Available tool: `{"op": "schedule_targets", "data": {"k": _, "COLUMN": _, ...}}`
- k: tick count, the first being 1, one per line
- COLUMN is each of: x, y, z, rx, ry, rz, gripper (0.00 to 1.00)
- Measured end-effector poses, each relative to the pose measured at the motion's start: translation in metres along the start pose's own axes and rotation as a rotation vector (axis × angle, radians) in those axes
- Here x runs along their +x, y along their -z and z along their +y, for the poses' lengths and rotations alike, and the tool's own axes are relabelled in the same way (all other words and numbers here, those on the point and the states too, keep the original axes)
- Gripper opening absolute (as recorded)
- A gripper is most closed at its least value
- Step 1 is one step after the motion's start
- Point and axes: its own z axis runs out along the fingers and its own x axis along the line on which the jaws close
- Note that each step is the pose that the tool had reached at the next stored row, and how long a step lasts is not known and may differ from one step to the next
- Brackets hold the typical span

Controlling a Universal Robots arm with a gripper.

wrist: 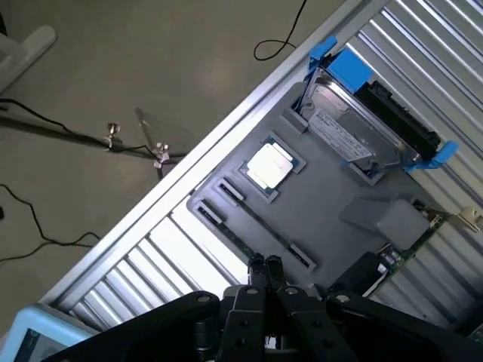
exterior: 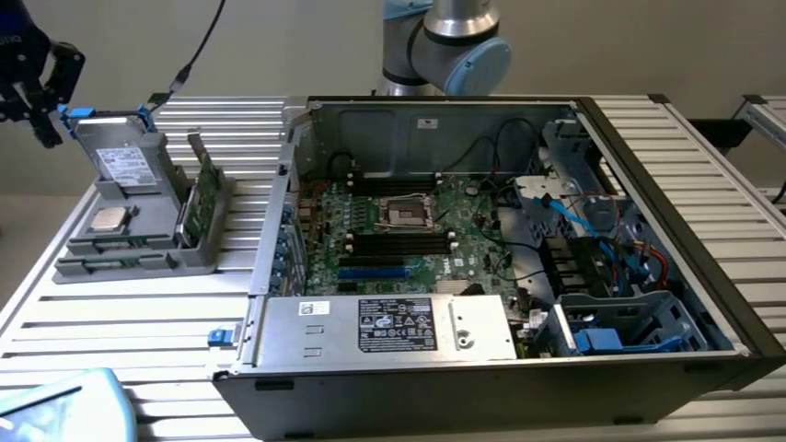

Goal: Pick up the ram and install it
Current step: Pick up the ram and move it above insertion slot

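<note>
Ram (wrist: 240, 240) sits on edge in a long slot of the gray tray (exterior: 86, 269), at the end farthest from the hard drive (exterior: 123, 161), just past the CPU (exterior: 110, 219). Its long axis runs across the tray, parallel to the drive's face. Tool (wrist: 264, 264) hangs high above the tray's ram end, fingertips pinched together and empty, so the ram is not yet grasped.

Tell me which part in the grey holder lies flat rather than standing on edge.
The square silver processor chip, flat in its recess. The blue-bracketed hard drive and the green card both stand on edge.
</note>
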Motion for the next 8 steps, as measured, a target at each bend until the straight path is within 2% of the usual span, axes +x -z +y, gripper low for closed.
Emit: {"op": "schedule_targets", "data": {"k": 8, "x": -0.0001, "y": -0.0017, "z": -0.0002, "rx": 0.0085, "ry": 0.144, "rz": 0.0134, "gripper": 0.11}}
